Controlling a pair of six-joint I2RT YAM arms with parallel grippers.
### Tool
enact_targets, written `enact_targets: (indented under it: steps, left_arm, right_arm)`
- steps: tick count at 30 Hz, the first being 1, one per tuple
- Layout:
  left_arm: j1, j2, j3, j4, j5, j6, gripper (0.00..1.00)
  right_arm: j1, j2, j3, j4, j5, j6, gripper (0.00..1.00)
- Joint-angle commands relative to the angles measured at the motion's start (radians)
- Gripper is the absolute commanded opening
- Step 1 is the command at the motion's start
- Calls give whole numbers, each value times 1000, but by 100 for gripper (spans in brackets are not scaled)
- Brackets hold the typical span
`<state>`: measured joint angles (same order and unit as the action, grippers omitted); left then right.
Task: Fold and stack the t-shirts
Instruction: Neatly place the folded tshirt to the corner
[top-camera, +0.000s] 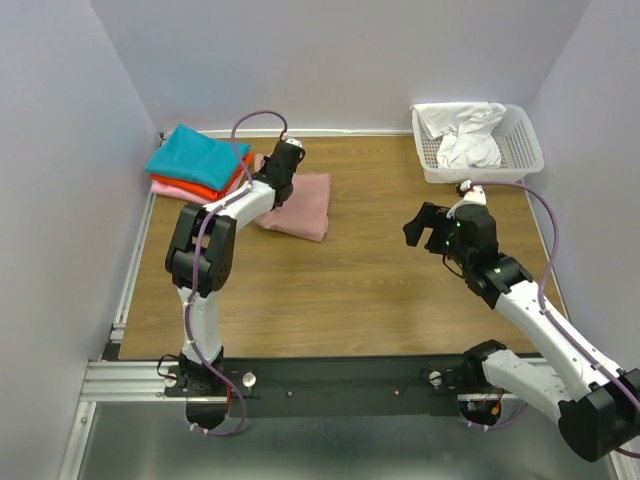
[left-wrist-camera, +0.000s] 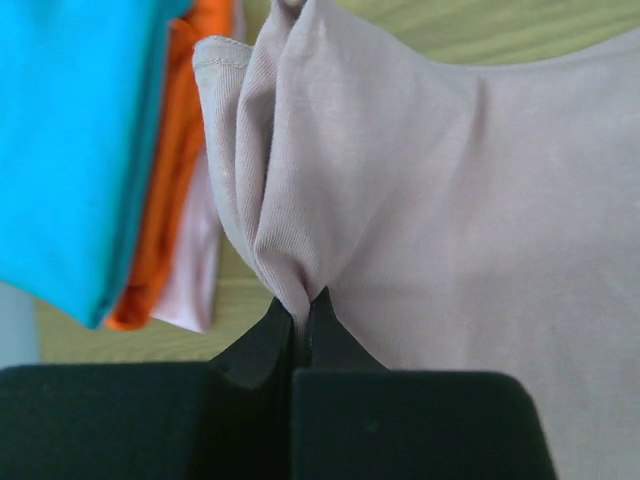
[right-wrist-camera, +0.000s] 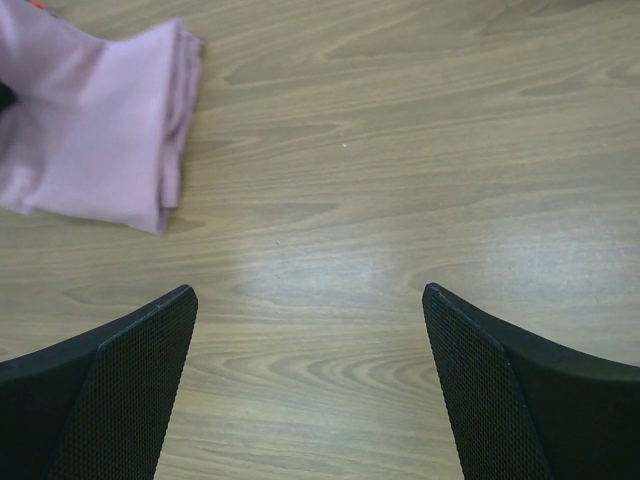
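A folded dusty-pink t-shirt (top-camera: 305, 205) (right-wrist-camera: 95, 130) lies on the wooden table, just right of a stack of folded t-shirts. That stack has teal (top-camera: 195, 153) (left-wrist-camera: 70, 140) on top, orange-red (top-camera: 200, 186) (left-wrist-camera: 175, 160) under it and pink (top-camera: 168, 187) (left-wrist-camera: 195, 270) at the bottom. My left gripper (top-camera: 278, 180) (left-wrist-camera: 305, 300) is shut on a bunched fold at the dusty-pink shirt's edge nearest the stack. My right gripper (top-camera: 425, 225) (right-wrist-camera: 310, 300) hovers open over bare wood to the right of that shirt, nothing between its fingers.
A white mesh basket (top-camera: 525, 150) with crumpled white cloth (top-camera: 465, 135) in it stands at the back right corner. Walls close in the table on the left, back and right. A metal rail (top-camera: 135, 270) runs along the left edge.
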<state>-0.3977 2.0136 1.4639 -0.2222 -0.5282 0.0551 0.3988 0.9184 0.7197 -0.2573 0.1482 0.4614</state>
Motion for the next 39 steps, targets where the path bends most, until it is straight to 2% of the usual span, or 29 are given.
enact_targets:
  steps: [1, 6, 18, 28, 39]
  left_arm:
    - [23, -78, 3, 132, -85, 190, 0]
    - [48, -110, 18, 188, -139, 349, 0]
    - [157, -124, 127, 207, -102, 517, 0]
    - [178, -216, 165, 211, 49, 569, 0]
    - [181, -265, 207, 153, 46, 594, 0]
  right_arm:
    - [-6, 42, -17, -23, 65, -9, 100]
    - [-5, 97, -20, -23, 129, 0, 100]
    - [-9, 177, -23, -23, 217, 13, 100]
    - [-11, 200, -37, -26, 244, 16, 100]
    - [-12, 174, -54, -28, 252, 28, 100]
